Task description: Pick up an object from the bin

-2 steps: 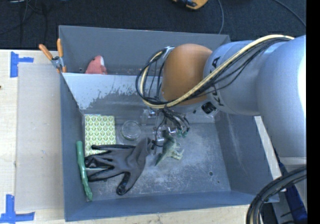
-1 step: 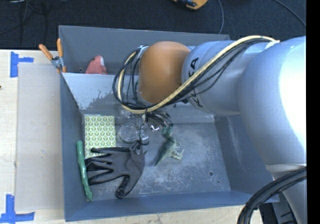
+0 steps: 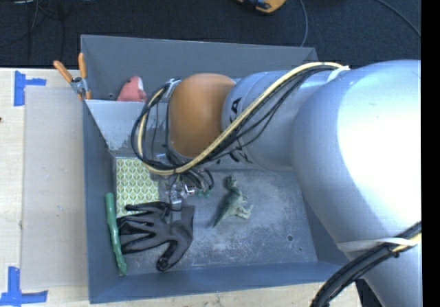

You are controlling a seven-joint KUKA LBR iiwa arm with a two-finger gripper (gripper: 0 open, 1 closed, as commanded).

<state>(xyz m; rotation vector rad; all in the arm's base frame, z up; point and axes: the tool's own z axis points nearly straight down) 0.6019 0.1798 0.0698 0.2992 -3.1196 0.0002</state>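
Observation:
My gripper (image 3: 177, 197) reaches down at the bin's left middle, its metal tip just above the upper edge of a black glove (image 3: 155, 232) that lies flat near the front left. A small green toy dinosaur (image 3: 229, 204) lies to the right of the gripper, apart from it. A green patterned square pad (image 3: 134, 182) lies on the floor just left of the gripper. A green rod (image 3: 114, 233) runs along the glove's left side.
A pink thing (image 3: 132, 88) rests at the back left corner of the bin. The arm with its orange cover and cables spans the bin's back and right. Bare floor shows at the front right.

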